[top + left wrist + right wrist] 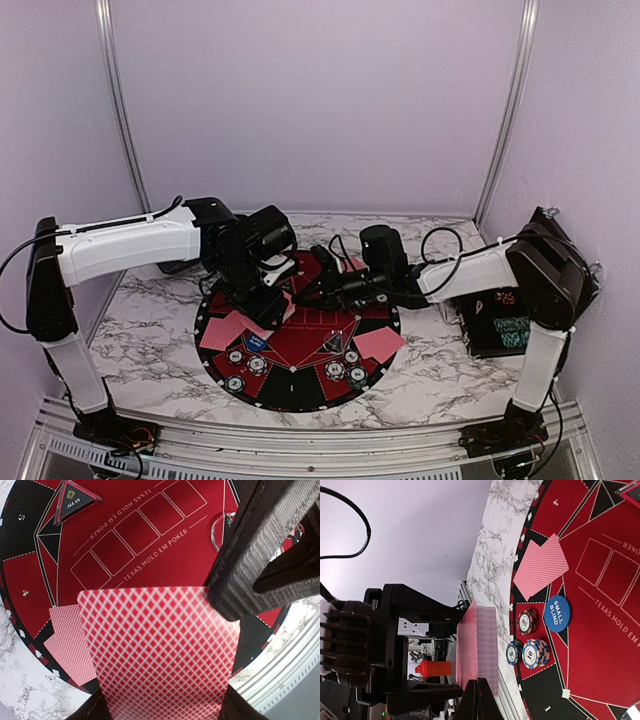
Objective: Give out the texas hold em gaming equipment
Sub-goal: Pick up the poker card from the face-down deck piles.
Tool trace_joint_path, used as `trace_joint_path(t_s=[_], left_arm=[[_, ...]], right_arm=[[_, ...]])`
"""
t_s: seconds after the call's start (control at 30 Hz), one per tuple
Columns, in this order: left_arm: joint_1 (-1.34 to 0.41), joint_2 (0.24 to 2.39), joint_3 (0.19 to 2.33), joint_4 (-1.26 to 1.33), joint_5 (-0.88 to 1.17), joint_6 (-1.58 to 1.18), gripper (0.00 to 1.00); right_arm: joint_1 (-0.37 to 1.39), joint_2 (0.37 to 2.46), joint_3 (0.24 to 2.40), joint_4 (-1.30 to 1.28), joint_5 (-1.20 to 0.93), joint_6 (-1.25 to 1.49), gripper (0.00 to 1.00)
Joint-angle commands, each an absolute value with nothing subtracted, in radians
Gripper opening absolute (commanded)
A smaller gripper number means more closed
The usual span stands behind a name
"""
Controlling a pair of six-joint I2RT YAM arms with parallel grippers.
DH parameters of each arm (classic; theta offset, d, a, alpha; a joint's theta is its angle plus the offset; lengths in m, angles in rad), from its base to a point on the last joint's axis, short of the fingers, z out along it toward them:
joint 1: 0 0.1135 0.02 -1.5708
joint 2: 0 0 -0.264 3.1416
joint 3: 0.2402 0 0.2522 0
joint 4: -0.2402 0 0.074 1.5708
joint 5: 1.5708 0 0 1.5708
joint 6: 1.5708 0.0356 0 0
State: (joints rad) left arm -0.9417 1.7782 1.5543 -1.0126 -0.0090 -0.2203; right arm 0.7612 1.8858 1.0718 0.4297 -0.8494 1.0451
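Note:
My left gripper is shut on a deck of red-backed playing cards, held above the round mat's left side. My right gripper is shut, its seam on the near edge of the deck's top card. In the left wrist view its ribbed finger covers that card's upper right corner. Two dealt cards lie on the mat, next to a blue "small blind" disc and three poker chip stacks. Another card pair lies at the mat's right.
More chips sit near the mat's front. An "all in" triangle lies toward the mat's back left. A black case stands at the right, beside the right arm. Marble tabletop surrounds the mat; metal frame posts rise behind.

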Motion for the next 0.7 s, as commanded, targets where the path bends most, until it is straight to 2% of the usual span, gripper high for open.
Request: trace_joint_path(t_s=[0.0,0.67], left_arm=[[-0.946,1.729,1.539,-1.055,-0.005,-0.221,0.52],[-0.945,1.728,1.506,-1.034,-0.005,-0.237,0.52]], right_arm=[[0.727,1.852,1.062,0.451,-0.819,1.046,0.00],[0.658,1.786,1.031,0.419,-0.829,0.952,0.00]])
